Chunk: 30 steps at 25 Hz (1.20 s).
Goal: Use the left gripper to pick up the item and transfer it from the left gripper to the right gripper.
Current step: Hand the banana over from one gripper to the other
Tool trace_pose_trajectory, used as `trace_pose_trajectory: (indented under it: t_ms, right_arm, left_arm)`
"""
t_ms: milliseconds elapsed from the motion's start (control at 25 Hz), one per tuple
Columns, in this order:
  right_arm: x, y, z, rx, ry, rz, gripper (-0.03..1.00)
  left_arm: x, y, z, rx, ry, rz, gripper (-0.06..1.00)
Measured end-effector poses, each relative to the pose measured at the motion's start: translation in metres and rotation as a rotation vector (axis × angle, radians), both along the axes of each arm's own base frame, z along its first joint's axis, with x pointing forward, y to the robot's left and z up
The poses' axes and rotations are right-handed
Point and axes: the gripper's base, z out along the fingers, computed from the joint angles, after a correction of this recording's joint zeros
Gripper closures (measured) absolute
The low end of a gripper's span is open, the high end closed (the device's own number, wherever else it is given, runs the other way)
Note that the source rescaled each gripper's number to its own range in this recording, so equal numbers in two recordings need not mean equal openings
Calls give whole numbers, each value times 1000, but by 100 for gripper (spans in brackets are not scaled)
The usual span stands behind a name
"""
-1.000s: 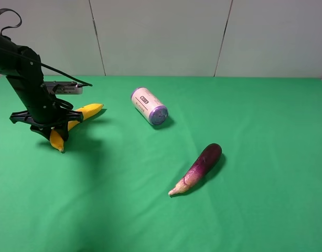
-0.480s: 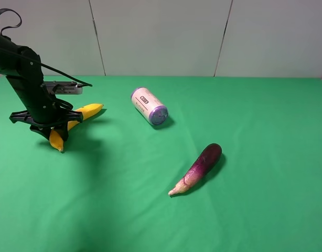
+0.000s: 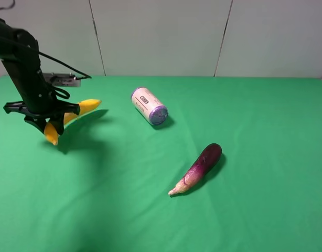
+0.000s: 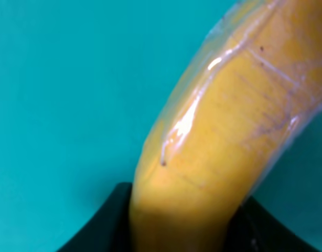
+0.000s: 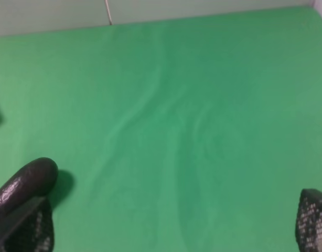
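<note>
The yellow banana [image 3: 79, 109] is at the far left of the exterior high view, lifted a little off the green cloth with its shadow under it. My left gripper [image 3: 50, 119] is shut on the banana nearer its near-left end. In the left wrist view the banana [image 4: 224, 136] fills the frame, wrapped in clear film, between the black fingers [image 4: 98, 228]. My right gripper is not seen in the exterior high view. In the right wrist view its fingertips [image 5: 313, 220] stand far apart at the frame's edges, open and empty, over the green cloth.
A white-and-purple can [image 3: 149, 106] lies on its side at centre back. A purple eggplant [image 3: 199, 168] lies right of centre, also at the edge of the right wrist view [image 5: 22, 184]. A pale panelled wall [image 3: 161, 37] bounds the table's far edge.
My left gripper has risen and shifted slightly left with the banana in it. The banana has left the cloth. The can and the eggplant have not moved.
</note>
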Motion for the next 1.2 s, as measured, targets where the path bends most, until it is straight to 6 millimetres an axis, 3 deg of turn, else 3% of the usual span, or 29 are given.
trace_pose_trajectory:
  t_ms: [520,1200]
  right_arm:
    - [0,-1,0,-7,1,-5,-3]
    - [0,0,0,-1,0,-2,-3]
  left_arm:
    - [-14,2,66,-7,-84,-129,94]
    - [-14,-26,100,-275,-162,-461,94]
